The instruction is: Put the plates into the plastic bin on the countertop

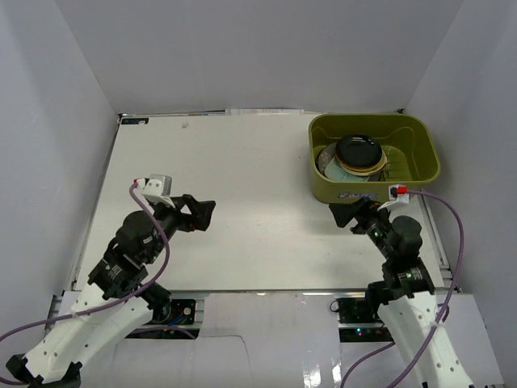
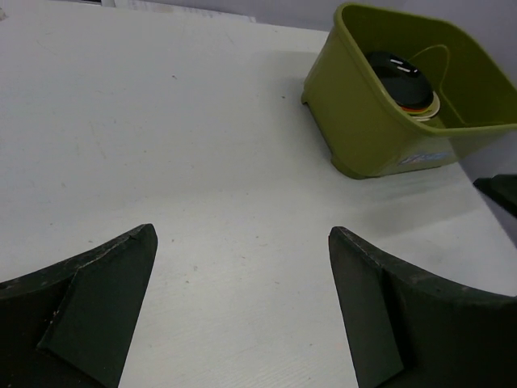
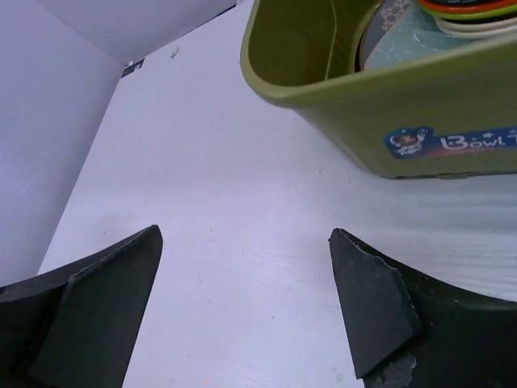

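Olive plastic bin (image 1: 426,158), plates (image 1: 359,152) stacked, lower ones mostly hidden, left jaws and right jaws parted, empty.

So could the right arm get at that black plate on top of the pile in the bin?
Probably yes: the right gripper sits open just before the near wall of the bin, and the black plate lies topmost, uncovered; it must clear the rim.

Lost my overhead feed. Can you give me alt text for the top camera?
A green bin at the far right of the table holds a stack of plates, a black one on top; no plates show on the table. The left gripper and right gripper hover open and empty near the middle of the picture.
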Available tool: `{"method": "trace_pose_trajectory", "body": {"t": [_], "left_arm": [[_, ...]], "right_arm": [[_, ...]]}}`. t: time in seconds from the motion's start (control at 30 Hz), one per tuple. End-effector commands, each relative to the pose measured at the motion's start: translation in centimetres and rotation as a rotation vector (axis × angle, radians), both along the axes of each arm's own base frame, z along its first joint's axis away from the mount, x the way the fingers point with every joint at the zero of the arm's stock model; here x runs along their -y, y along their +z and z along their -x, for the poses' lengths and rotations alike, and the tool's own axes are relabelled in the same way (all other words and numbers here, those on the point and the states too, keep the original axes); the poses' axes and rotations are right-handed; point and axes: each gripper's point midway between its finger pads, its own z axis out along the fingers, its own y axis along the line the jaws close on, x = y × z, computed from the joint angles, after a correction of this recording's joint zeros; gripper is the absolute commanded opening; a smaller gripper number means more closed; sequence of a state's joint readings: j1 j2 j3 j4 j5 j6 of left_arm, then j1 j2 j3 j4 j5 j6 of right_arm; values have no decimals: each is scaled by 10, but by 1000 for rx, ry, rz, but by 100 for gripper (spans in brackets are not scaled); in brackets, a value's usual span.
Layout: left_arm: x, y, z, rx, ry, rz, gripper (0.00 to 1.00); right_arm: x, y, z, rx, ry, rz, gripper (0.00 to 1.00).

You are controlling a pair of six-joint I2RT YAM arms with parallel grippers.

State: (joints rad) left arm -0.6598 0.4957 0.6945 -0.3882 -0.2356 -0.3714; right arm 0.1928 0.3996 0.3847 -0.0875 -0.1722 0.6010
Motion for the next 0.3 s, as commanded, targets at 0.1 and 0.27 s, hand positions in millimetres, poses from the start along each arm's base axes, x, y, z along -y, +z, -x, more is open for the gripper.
{"method": "trace_pose_trajectory", "body": {"t": [0.1,0.27], "left_arm": [[-2,-28,19,-115,-1,99,98],[-2,-18,20,-104,3,145,98]], "right_arm": [[-2,-24,30,27,41,-22,90],[1,27,34,120,36,-21,90]]}}
